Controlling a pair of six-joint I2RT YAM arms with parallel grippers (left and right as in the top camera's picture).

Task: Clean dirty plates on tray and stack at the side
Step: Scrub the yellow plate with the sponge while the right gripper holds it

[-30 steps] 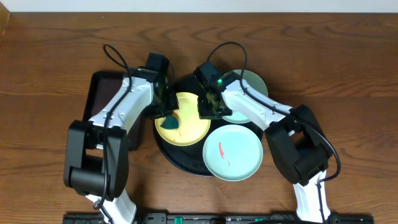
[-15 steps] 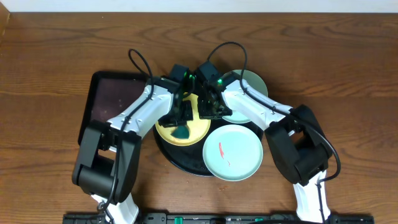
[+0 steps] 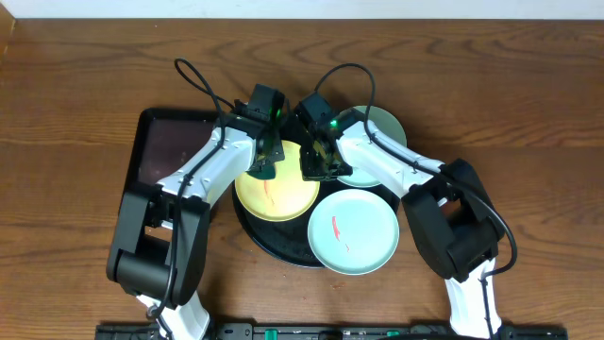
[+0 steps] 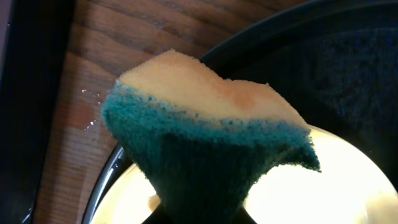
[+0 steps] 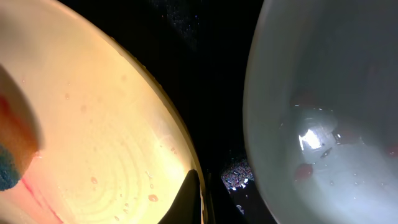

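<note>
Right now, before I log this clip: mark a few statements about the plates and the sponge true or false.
1. The left gripper holds a sponge. True.
2. The yellow plate is clean. False: a red smear crosses it.
3. The front green plate carries a red smear. True.
4. The three plates are stacked. False: the yellow plate, the front green plate and the back green plate lie side by side.
</note>
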